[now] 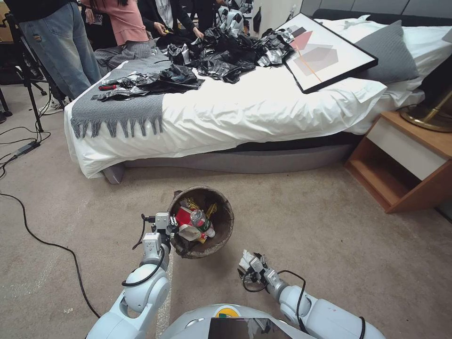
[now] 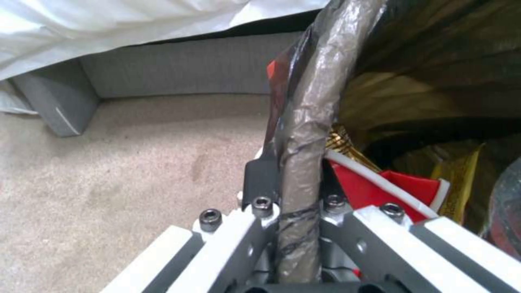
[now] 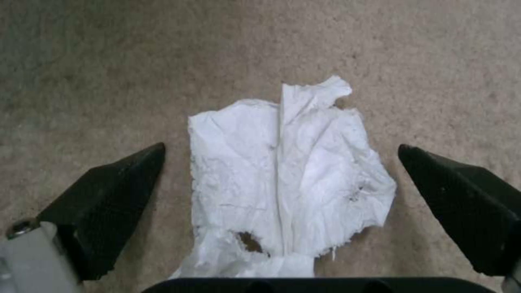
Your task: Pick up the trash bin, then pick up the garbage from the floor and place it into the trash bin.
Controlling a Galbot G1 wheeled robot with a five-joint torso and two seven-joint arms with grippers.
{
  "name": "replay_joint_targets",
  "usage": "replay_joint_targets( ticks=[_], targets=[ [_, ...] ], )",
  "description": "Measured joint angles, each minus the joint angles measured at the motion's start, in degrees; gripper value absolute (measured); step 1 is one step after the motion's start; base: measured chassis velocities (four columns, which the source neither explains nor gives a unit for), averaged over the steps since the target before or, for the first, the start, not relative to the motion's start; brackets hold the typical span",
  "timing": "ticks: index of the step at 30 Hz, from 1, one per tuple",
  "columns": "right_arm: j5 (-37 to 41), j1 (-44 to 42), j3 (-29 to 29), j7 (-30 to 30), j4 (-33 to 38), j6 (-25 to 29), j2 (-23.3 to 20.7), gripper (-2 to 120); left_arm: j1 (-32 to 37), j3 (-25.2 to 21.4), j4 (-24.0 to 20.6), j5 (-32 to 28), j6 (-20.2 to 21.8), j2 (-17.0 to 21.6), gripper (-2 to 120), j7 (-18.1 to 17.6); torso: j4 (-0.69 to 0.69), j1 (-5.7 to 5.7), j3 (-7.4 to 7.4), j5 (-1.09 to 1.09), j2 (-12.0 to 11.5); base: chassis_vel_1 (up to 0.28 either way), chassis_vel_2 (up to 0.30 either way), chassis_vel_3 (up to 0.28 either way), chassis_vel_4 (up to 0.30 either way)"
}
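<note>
The left gripper [image 1: 170, 231], arm stretched forward on the left, is clamped tight on a rim. The right gripper [image 1: 248, 264], nearer and to the right, points down, fingers [image 3: 114, 199] spread wide.

Bare carpet [image 3: 108, 61] rings the tissue [image 3: 287, 179] between the right pincer's [image 3: 282, 162] spread fingers

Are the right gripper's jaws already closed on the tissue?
No: the right gripper has its jaws spread wide on either side of the tissue, which lies flat on the carpet.
</note>
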Motion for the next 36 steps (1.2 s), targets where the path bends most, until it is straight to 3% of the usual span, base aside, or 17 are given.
replay_joint_targets(
  ticks=[12, 17, 34, 36],
  targets=[
    [0.4, -1.1, 0.7, -0.3, -0.1, 0.1, -0.2, 95, -0.3, 0.3, 0.1, 0.0, 0.0, -0.2, 0, 0.0, 0.02, 0.00, 0.00, 0.04, 0.0, 0.000, 0.000, 0.000, 0.000],
    [0.7, -1.9, 0.9, -0.5, 0.0, 0.0, -0.1, 84, -0.4, 0.3, 0.1, -0.1, 0.0, -0.1, 0, -0.1, -0.03, 0.00, 0.00, -0.02, 0.0, 0.000, 0.000, 0.000, 0.000],
    [0.6, -3.2, 2.0, 0.0, 0.5, 0.1, 0.2, 83, -0.5, 0.5, 0.0, -0.2, 0.2, 0.1, 0, -0.2, 0.01, 0.00, 0.01, 0.04, 0.0, 0.000, 0.000, 0.000, 0.000],
    [0.6, -3.6, 2.2, 0.6, 1.8, 0.1, 0.0, 77, -0.5, 0.5, -0.1, -0.2, 0.2, 0.1, 0, -0.2, 0.02, 0.00, 0.02, 0.05, 0.0, 0.000, 0.000, 0.000, 0.000]
  ],
)
